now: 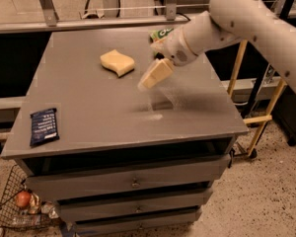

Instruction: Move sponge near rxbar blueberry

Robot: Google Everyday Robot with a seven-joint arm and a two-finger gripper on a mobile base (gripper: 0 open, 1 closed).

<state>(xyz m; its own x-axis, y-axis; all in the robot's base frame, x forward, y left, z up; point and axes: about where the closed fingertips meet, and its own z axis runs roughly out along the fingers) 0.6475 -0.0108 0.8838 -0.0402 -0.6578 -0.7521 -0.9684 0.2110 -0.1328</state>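
The pale yellow sponge (117,62) lies on the grey cabinet top (89,112), at the back middle. The dark navy rxbar blueberry (44,126) lies flat near the front left corner, far from the sponge. My gripper (155,74) hangs above the cabinet top just right of the sponge and holds nothing. The white arm reaches in from the upper right.
A green snack bag (161,34) with white lettering lies at the back of the top, partly hidden by the arm. Drawers run below the front edge. A wire basket (19,206) sits on the floor at the lower left. A yellow frame (246,117) stands to the right.
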